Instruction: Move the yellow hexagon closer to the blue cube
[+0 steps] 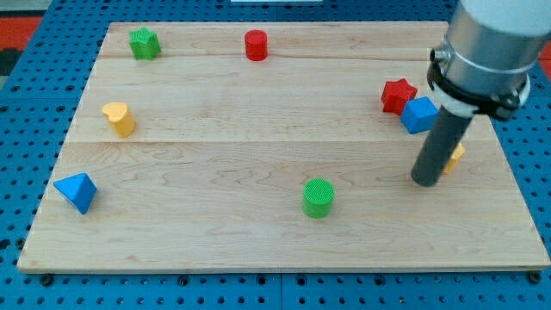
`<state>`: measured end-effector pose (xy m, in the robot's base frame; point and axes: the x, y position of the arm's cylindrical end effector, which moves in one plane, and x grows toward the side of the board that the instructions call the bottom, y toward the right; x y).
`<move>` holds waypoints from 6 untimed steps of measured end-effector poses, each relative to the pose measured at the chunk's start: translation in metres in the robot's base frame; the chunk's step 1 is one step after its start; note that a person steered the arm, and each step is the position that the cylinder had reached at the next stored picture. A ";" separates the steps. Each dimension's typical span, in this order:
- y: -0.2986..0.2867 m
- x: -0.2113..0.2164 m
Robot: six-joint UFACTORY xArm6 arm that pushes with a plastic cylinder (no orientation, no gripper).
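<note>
The yellow hexagon (455, 157) lies at the view's right, mostly hidden behind my rod; only a small yellow edge shows. The blue cube (419, 114) sits just above and to the left of it, touching a red star block (398, 95) on its upper left. My tip (425, 182) rests on the board directly left of and slightly below the yellow hexagon, touching or nearly touching it, and below the blue cube.
A green cylinder (318, 197) stands at bottom centre. A blue pyramid-like block (76, 190) is at lower left, a yellow heart-shaped block (119, 118) at left, a green star block (144, 42) at top left, a red cylinder (256, 45) at top centre. The wooden board (215, 138) ends near the hexagon on the right.
</note>
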<state>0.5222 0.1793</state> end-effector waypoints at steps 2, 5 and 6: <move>0.023 -0.011; 0.046 -0.015; 0.048 -0.027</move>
